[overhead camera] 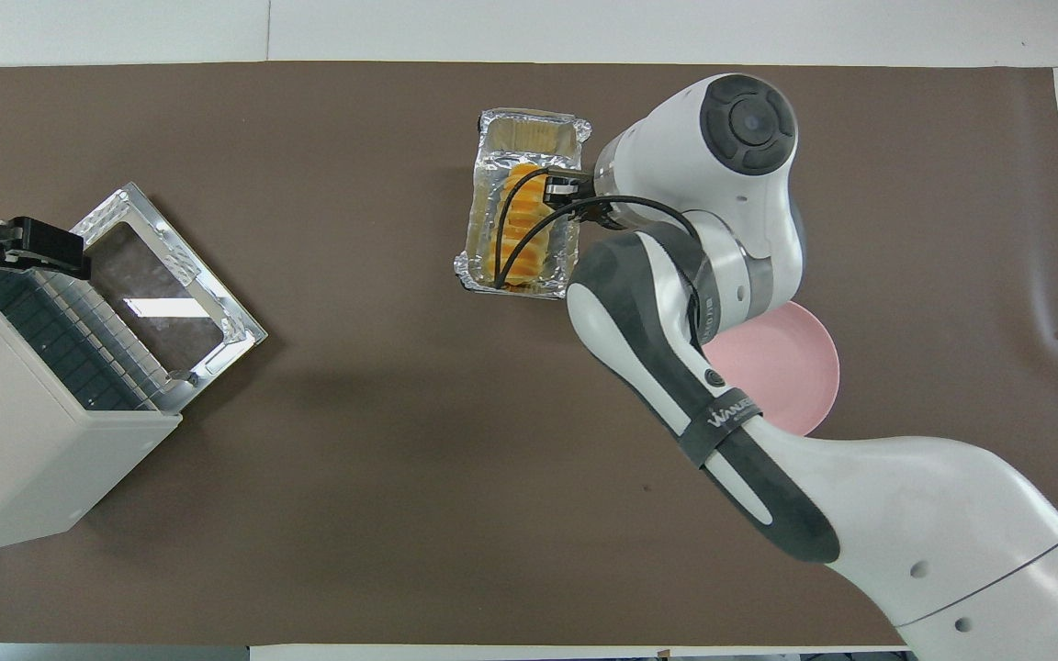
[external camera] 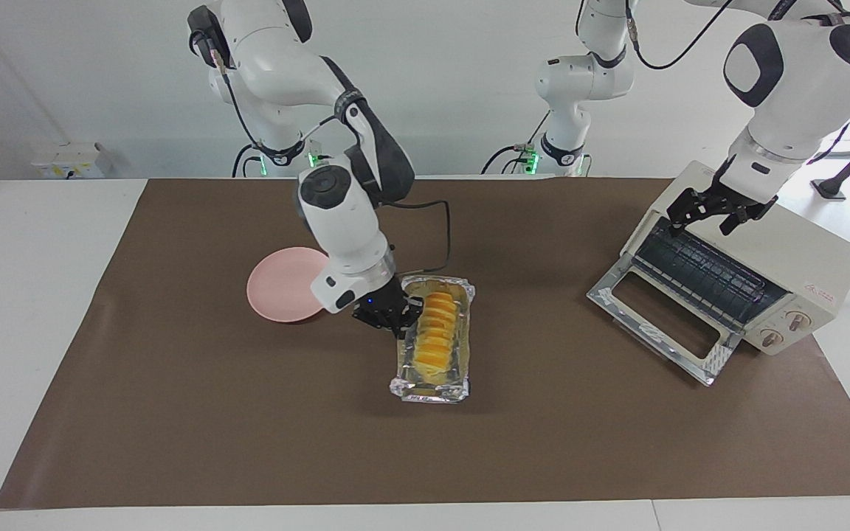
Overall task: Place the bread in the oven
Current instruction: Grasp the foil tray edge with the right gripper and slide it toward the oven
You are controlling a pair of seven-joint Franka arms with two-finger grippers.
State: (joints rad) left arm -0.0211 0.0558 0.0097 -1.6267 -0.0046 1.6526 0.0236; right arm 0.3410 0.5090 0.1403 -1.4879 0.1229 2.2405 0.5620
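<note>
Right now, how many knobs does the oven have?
2, both on the oven's front beside the open door: one knob, another just below it.

I see the bread [external camera: 436, 332], a yellow-orange loaf with ridged slice-like segments, lying lengthwise in the foil tray [external camera: 431, 389] just below centre of the facing frame, upper centre in the overhead. The oven [external camera: 801, 251] is a boxy cream-white toaster oven at the right of the facing frame, left edge in the overhead, turned at an angle. Its glass door [external camera: 665, 321] is dropped open, the dark wire rack exposed, two knobs on its front.
</note>
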